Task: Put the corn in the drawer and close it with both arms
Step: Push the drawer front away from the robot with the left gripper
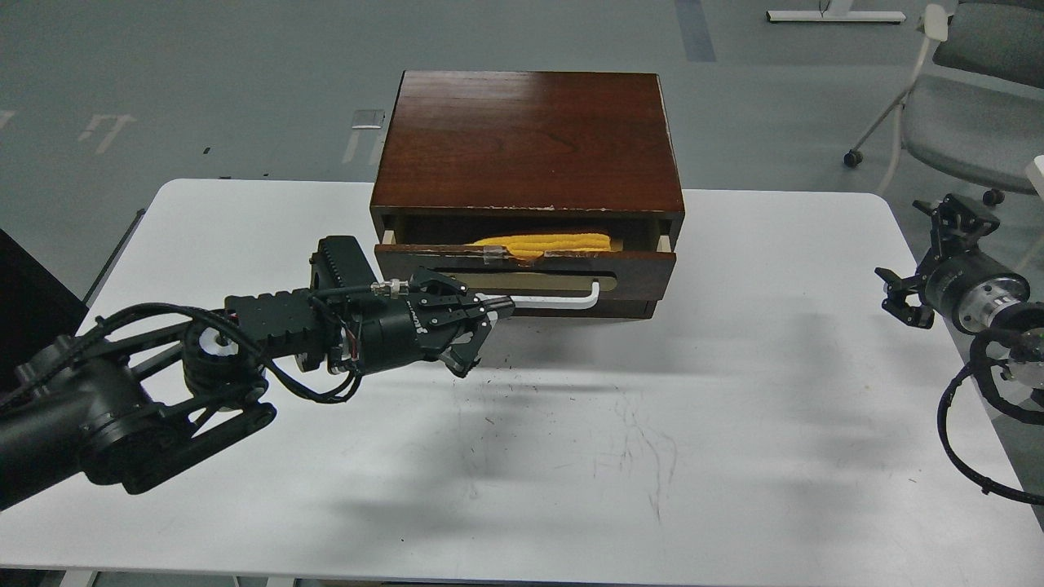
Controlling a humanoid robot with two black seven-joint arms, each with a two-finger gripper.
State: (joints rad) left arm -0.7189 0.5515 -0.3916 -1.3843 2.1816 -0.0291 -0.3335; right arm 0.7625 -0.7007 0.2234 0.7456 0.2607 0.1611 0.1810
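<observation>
The left gripper [481,322], fingers closed, sits at the handle's [563,300] left end. The corn [548,243] lies crosswise in the part-open drawer [526,269], at its 1 o'clock. The right gripper [917,289], open and empty, waits well apart at 3 o'clock.

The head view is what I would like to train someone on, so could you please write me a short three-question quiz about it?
1. True or false: the corn lies inside the drawer.
2. Which end effector is at the white handle?
A. the left end effector
B. the right end effector
C. neither
3. Fill in: the drawer is slightly ____, not fully shut in the wooden box.

Key:
1. True. The yellow cob shows in the gap above the drawer front.
2. A. Its fingers are at the handle's left end; the right end effector hangs apart, over the table's right edge.
3. Open.
</observation>
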